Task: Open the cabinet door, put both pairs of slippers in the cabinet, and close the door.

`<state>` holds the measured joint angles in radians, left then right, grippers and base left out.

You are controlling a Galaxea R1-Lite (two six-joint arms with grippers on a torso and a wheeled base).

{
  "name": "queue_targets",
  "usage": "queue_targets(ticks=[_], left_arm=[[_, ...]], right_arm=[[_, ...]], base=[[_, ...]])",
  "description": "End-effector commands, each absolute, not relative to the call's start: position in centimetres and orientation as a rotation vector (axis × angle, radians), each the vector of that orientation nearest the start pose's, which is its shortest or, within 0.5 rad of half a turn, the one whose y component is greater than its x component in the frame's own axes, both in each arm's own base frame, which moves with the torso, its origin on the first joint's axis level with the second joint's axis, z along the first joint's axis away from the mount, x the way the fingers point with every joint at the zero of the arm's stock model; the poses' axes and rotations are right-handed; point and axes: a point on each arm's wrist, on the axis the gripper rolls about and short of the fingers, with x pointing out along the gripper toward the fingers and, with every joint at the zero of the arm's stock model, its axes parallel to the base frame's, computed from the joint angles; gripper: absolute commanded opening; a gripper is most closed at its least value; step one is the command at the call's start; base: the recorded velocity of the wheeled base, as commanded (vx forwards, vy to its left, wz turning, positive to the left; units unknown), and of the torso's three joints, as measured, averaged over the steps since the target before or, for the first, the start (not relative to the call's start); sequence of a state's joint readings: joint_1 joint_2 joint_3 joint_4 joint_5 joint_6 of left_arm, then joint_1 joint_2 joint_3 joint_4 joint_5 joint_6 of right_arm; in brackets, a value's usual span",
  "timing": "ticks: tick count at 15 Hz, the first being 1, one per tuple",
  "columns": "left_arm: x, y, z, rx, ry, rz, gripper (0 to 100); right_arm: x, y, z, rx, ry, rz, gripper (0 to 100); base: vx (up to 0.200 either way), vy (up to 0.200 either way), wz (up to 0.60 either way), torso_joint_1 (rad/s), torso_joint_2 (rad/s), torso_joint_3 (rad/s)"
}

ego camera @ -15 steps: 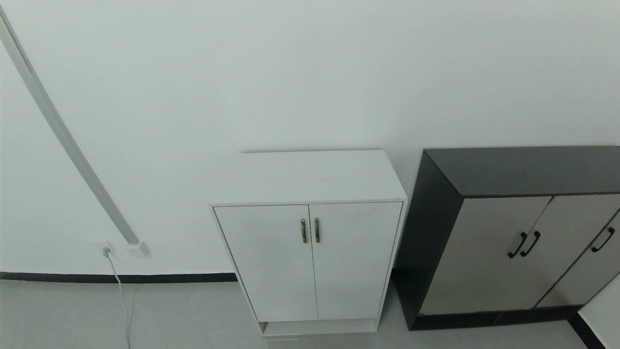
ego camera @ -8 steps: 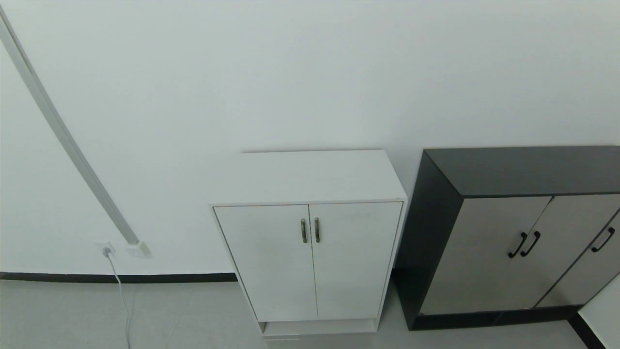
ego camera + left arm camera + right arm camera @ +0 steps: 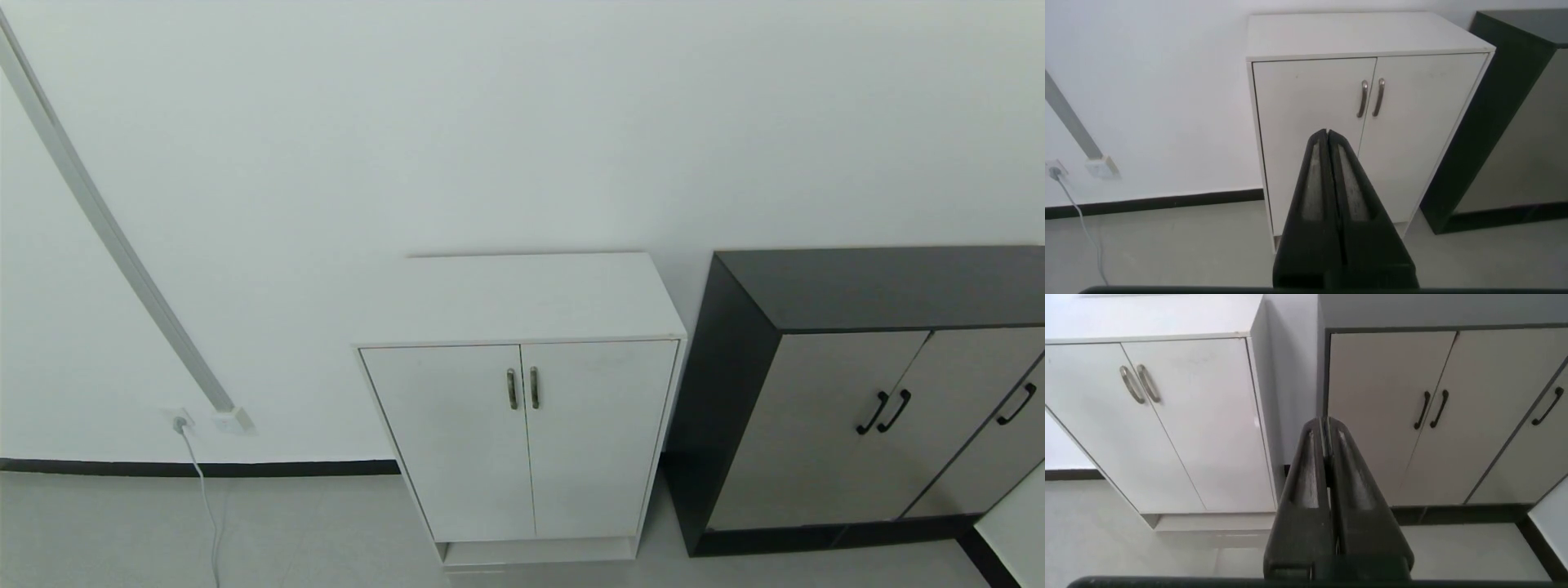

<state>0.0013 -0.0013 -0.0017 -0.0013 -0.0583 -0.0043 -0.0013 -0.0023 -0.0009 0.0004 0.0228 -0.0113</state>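
Observation:
A white two-door cabinet [image 3: 522, 425] stands against the wall with both doors closed and two metal handles [image 3: 522, 388] side by side at the middle seam. My left gripper [image 3: 1328, 135] is shut with nothing in it, held back from the white cabinet [image 3: 1372, 122] and facing its doors. My right gripper [image 3: 1327, 425] is shut and empty too, held in front of the gap between the white cabinet [image 3: 1167, 416] and the dark one.
A black-framed cabinet [image 3: 865, 392] with grey doors and black handles stands right beside the white one. On the left, a wall socket [image 3: 180, 422] has a cable hanging to the grey floor [image 3: 122, 531]; a slanted conduit [image 3: 106, 229] runs up the wall.

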Motion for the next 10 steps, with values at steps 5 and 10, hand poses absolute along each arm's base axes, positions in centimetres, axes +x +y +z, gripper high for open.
queue_targets(ticks=[5,10], left_arm=[[-2.3,-0.13,7.61,-0.005,-0.003,-0.057,0],[-2.3,-0.13,7.61,-0.005,-0.003,-0.057,0]], right_arm=[[-2.28,0.06,7.55,-0.011,0.0,0.023,0],[-2.28,0.06,7.55,-0.011,0.0,0.023,0]], base=[[0.0,0.0,0.0,0.0,0.0,0.0],[0.0,0.0,0.0,0.0,0.0,0.0]])
